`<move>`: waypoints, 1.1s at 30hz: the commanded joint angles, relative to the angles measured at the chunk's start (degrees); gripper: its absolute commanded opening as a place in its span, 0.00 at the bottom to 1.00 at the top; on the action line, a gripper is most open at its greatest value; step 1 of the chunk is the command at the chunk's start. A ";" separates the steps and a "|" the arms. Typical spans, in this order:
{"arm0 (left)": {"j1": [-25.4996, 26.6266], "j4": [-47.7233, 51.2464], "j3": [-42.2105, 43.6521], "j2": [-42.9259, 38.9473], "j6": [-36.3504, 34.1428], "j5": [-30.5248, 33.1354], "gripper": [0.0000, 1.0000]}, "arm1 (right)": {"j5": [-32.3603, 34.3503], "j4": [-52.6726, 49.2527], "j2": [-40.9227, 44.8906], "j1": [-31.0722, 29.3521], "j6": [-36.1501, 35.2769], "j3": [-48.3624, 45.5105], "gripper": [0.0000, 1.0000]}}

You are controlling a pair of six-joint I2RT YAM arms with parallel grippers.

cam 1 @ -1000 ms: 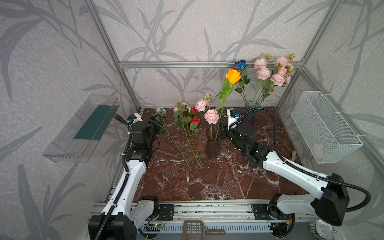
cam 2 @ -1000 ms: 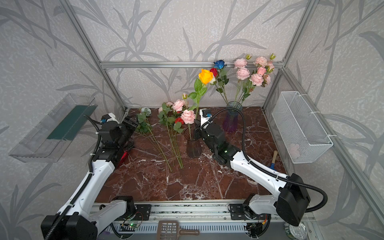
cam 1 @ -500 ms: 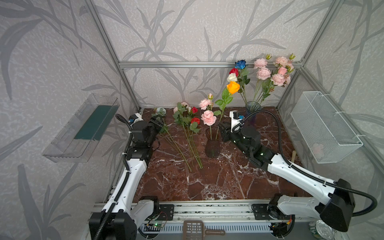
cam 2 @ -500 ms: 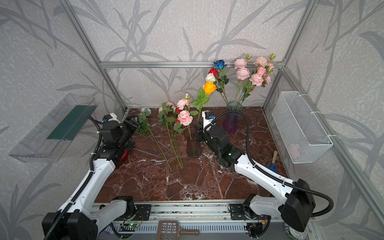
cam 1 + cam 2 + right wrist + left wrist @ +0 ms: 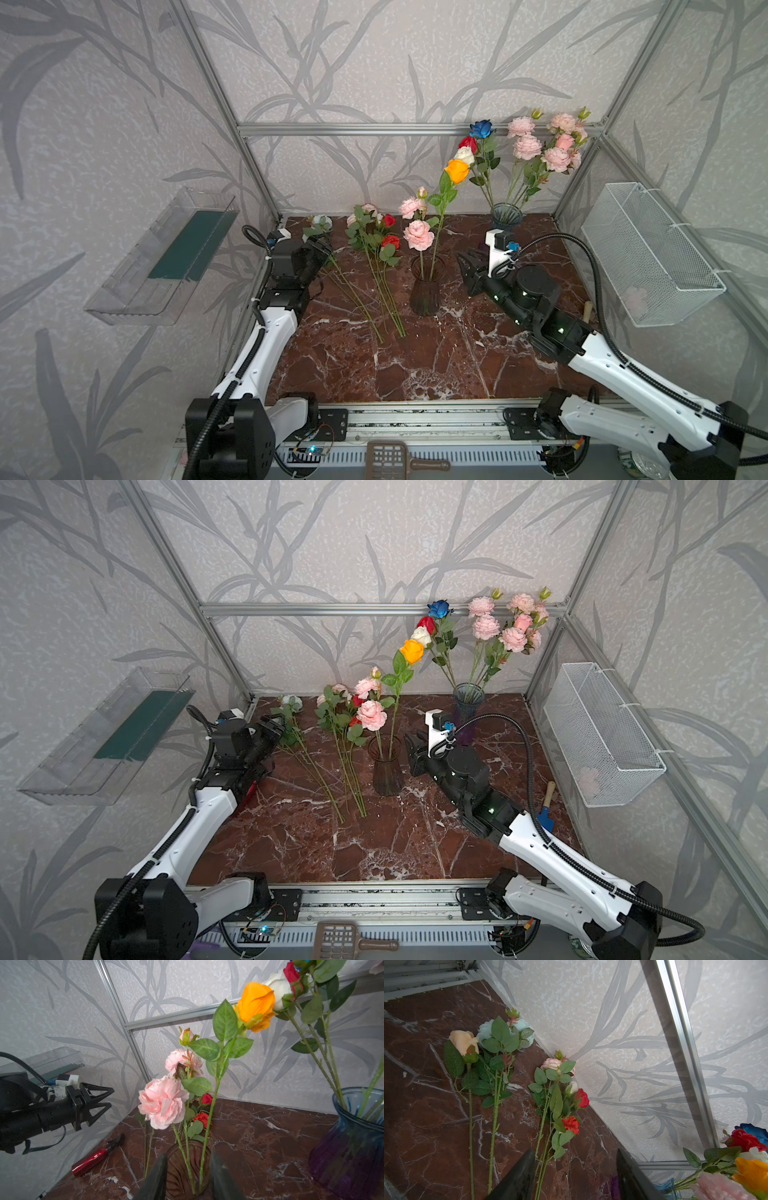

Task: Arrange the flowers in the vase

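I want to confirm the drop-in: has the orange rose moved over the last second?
Yes. The orange rose has sunk, hanging further below the back crossbar, its stem standing in the dark vase.

Inspection finding: no text, label, brand mark, number or sign can be read on any surface in any of the four views.
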State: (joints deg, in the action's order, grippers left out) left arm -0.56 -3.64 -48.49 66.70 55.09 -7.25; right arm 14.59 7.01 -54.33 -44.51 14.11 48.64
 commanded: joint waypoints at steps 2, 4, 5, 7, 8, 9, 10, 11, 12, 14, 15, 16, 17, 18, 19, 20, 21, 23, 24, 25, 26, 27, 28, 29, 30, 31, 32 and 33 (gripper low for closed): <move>-0.38 1.13 -2.31 1.80 -0.35 -1.32 0.62 | 2.75 4.45 1.90 -0.09 -6.14 -6.30 0.44; -0.40 1.47 -2.88 2.45 -0.98 -2.01 0.62 | 1.89 8.79 0.96 0.33 -7.96 -8.47 0.52; -0.36 1.35 -2.86 2.88 -1.44 -2.23 0.62 | 1.05 10.28 0.04 0.77 -7.92 -8.77 0.54; -0.35 2.15 -3.16 3.89 -1.24 -1.93 0.62 | -2.71 10.12 -1.52 2.01 -5.64 -8.34 0.54; -0.38 2.28 -3.41 4.53 -1.26 -2.45 0.62 | -4.99 10.15 -1.94 2.74 -3.24 -8.66 0.55; -0.38 2.33 -3.78 4.99 -1.68 -3.06 0.62 | -7.09 11.01 -2.18 3.44 -2.03 -9.51 0.55; -0.40 3.04 -4.42 5.72 -2.44 -3.45 0.61 | -8.31 11.78 -2.10 3.77 -1.20 -10.60 0.54; -0.35 4.00 -5.16 6.21 -2.81 -3.74 0.61 | -7.57 12.78 -1.94 3.82 -0.11 -11.79 0.55; -0.36 4.66 -5.75 6.76 -3.24 -4.06 0.61 | -6.66 14.70 -1.63 3.82 0.76 -13.29 0.54; -0.34 5.16 -6.34 7.67 -3.84 -4.64 0.60 | -5.58 16.64 -0.50 3.82 2.27 -15.54 0.54; -0.35 5.58 -6.70 7.99 -4.17 -4.77 0.61 | -4.96 16.84 0.23 3.82 2.99 -16.27 0.54; -0.33 5.63 -6.87 8.23 -4.34 -5.03 0.60 | -4.46 16.90 0.73 3.82 3.07 -16.66 0.54; -0.35 5.51 -6.89 8.61 -4.31 -5.21 0.61 | -3.54 16.75 1.12 3.80 2.85 -16.85 0.54; -0.38 5.41 -7.01 9.15 -4.34 -5.56 0.61 | -2.26 15.87 1.47 3.82 2.80 -16.58 0.54; -0.39 5.33 -7.19 9.75 -4.29 -6.27 0.61 | -1.29 15.17 1.83 3.81 2.80 -16.18 0.54; -0.34 5.31 -7.51 10.58 -4.68 -7.17 0.60 | -0.79 14.84 2.14 3.82 2.56 -15.92 0.54; -0.39 5.60 -7.99 11.56 -4.98 -7.91 0.60 | -0.56 14.43 2.43 3.82 2.31 -15.73 0.54; -0.34 7.37 -9.35 13.83 -6.01 -8.97 0.57 | -0.23 13.22 3.27 3.82 2.73 -15.72 0.54; -0.40 8.49 -10.32 15.12 -6.98 -9.64 0.55 | -0.03 13.06 3.58 3.77 3.12 -16.00 0.54; -0.41 9.72 -11.26 16.30 -7.63 -10.03 0.53 | 0.03 12.86 3.89 3.82 3.86 -16.28 0.54; -0.41 11.40 -12.34 17.67 -8.16 -10.41 0.51 | -0.28 12.96 4.05 3.82 4.50 -16.59 0.54; -0.35 12.61 -13.33 18.83 -8.77 -10.60 0.50 | -0.75 13.65 4.05 3.82 4.58 -17.03 0.54; -0.33 13.37 -13.91 19.86 -9.17 -10.70 0.48 | -0.80 13.86 3.89 3.81 4.53 -17.24 0.54; -0.36 14.45 -14.55 20.99 -9.49 -10.50 0.47 | -0.62 13.80 3.64 3.82 4.53 -17.18 0.54; -0.35 15.52 -15.07 22.11 -9.92 -10.22 0.46 | -0.56 13.41 3.46 3.82 4.55 -17.11 0.53; -0.36 16.41 -15.58 23.08 -10.47 -9.80 0.45 | -0.38 13.37 3.35 3.82 4.73 -17.09 0.53; -0.35 17.78 -16.30 24.23 -10.97 -8.77 0.44 | -0.36 13.30 3.26 3.82 4.84 -17.22 0.54; -0.34 19.02 -16.98 25.44 -11.63 -7.90 0.44 | -0.51 13.34 3.17 3.82 5.07 -17.18 0.53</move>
State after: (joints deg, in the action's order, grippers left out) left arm -0.67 9.72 -63.13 90.21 46.09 -16.45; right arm 13.06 19.42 -51.29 -40.86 18.20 31.75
